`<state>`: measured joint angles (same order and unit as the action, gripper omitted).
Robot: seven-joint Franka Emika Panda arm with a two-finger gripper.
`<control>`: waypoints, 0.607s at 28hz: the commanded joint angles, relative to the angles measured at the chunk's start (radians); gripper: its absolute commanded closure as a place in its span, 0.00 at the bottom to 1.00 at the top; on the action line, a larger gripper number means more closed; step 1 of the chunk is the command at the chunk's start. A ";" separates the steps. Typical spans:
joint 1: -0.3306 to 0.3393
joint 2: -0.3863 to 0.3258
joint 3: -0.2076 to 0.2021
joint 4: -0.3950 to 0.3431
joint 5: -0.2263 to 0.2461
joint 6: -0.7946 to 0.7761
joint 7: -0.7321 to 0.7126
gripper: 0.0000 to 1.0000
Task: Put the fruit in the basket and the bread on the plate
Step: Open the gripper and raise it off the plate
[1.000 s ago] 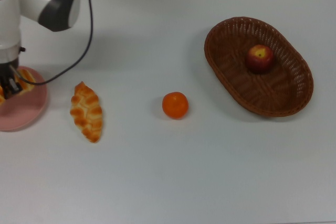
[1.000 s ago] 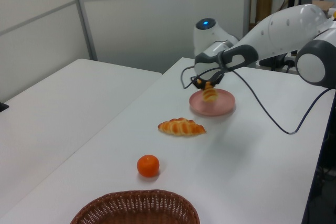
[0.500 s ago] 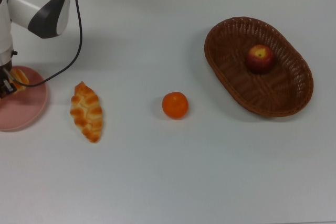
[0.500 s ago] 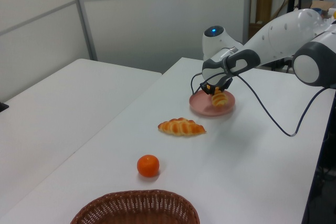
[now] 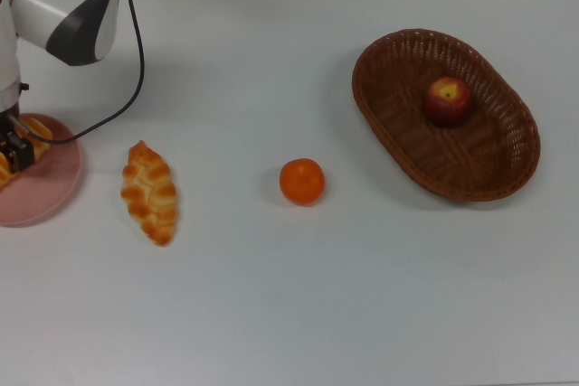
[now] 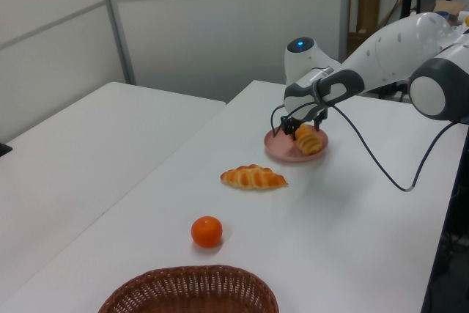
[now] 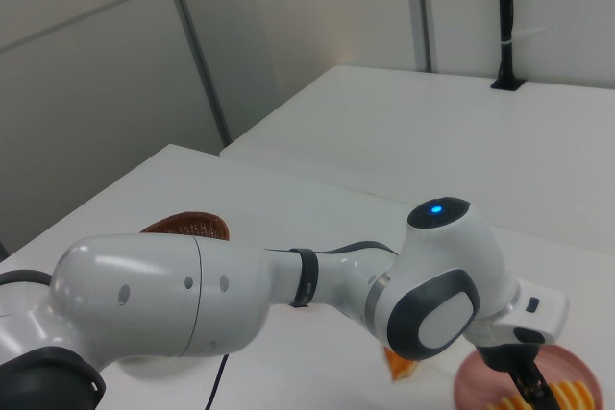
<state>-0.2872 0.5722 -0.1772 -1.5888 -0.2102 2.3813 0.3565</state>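
In the top view, working from its left, I found the gripper (image 5: 13,146) low over the pink plate (image 5: 41,189), its fingers spread apart and holding nothing; the ridged pastry (image 6: 308,139) lay on that plate between them. Just to the plate's right, the braided pastry (image 5: 150,192) rested on the white table (image 5: 271,296). The orange (image 5: 301,181) sat near the table's middle. The apple (image 5: 447,99) lay inside the wicker basket (image 5: 398,124) at the top view's right.

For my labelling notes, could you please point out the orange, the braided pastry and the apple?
orange (image 5: 301,181), top view, middle of its skin.
braided pastry (image 5: 150,192), top view, centre of the braid.
apple (image 5: 447,101), top view, its red side.
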 commanded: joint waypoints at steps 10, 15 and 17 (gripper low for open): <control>0.078 -0.098 -0.008 -0.042 0.022 -0.029 -0.048 0.00; 0.184 -0.164 -0.008 -0.039 0.032 -0.149 -0.042 0.00; 0.224 -0.181 -0.008 -0.037 0.052 -0.189 -0.042 0.00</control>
<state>-0.1673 0.4805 -0.1741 -1.5848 -0.2045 2.2896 0.3261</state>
